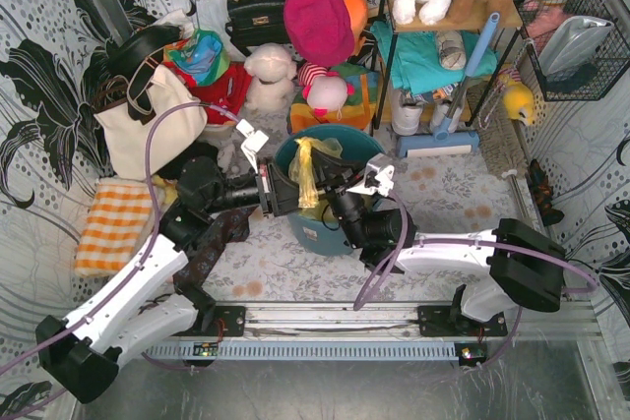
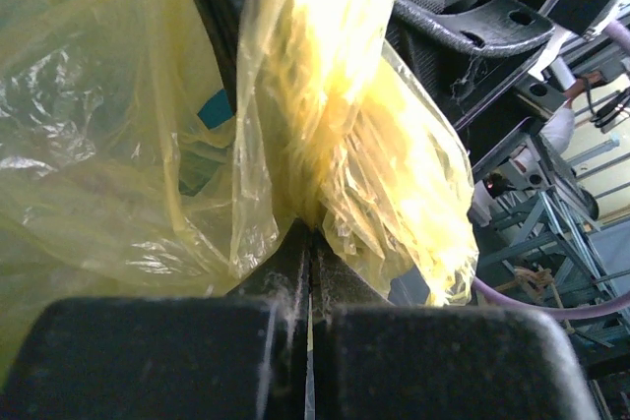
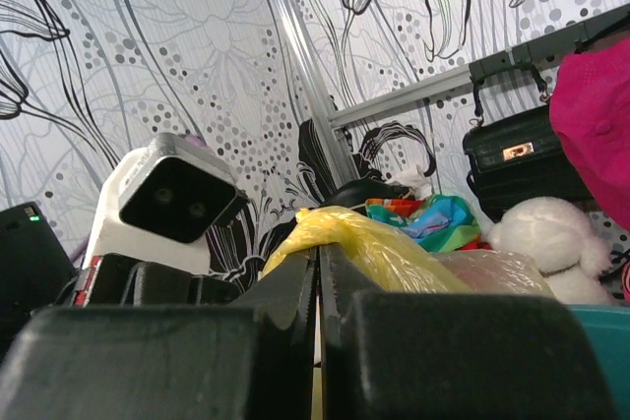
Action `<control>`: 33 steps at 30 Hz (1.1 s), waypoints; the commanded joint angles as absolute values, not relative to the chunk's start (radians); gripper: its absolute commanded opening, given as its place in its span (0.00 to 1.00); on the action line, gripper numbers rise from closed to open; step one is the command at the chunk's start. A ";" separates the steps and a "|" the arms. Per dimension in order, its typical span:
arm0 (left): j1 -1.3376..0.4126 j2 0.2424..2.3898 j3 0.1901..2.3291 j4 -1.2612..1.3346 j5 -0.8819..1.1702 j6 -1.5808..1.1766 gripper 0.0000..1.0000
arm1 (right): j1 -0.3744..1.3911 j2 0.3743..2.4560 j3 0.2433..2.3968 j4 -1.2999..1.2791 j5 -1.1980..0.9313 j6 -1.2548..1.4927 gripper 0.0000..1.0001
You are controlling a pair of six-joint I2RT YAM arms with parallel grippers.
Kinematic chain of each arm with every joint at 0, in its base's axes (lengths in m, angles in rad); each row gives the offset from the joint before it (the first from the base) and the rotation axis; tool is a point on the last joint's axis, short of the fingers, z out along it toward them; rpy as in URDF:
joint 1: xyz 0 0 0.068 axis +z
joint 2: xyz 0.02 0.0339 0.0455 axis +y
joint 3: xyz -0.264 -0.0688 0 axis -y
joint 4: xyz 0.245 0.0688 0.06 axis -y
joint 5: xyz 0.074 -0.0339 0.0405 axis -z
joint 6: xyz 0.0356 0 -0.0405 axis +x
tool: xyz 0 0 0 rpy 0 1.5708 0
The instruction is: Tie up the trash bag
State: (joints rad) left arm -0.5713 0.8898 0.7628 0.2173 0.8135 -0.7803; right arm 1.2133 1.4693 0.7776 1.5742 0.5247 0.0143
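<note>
The yellow-green trash bag sits in the teal bucket, its top gathered into a twisted bunch. My left gripper comes from the left and is shut on the bag's gathered plastic; its jaws are pressed together with plastic between them. My right gripper comes from the right and is shut on another bunch of the bag, jaws closed with yellow film pinched at the tips. The two grippers are close together over the bucket's near side.
A cream canvas tote stands at the left, an orange checked cloth lies in front of it. Plush toys, a black handbag and a pink hat line the back. A shelf rack stands at the right.
</note>
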 commanded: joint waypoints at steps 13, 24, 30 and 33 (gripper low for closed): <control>-0.590 0.767 1.085 -0.416 0.417 -0.393 0.46 | 1.210 1.455 0.697 1.602 0.419 0.098 0.00; -0.590 0.764 1.153 -0.377 0.207 -0.489 0.51 | 1.210 1.448 0.710 1.574 0.332 0.121 0.00; -0.591 0.807 1.164 -0.348 0.280 -0.496 0.54 | 1.210 1.448 0.720 1.542 0.313 0.145 0.00; -0.591 0.807 1.157 -0.333 0.319 -0.499 0.54 | 1.210 1.451 0.727 1.531 0.315 0.144 0.00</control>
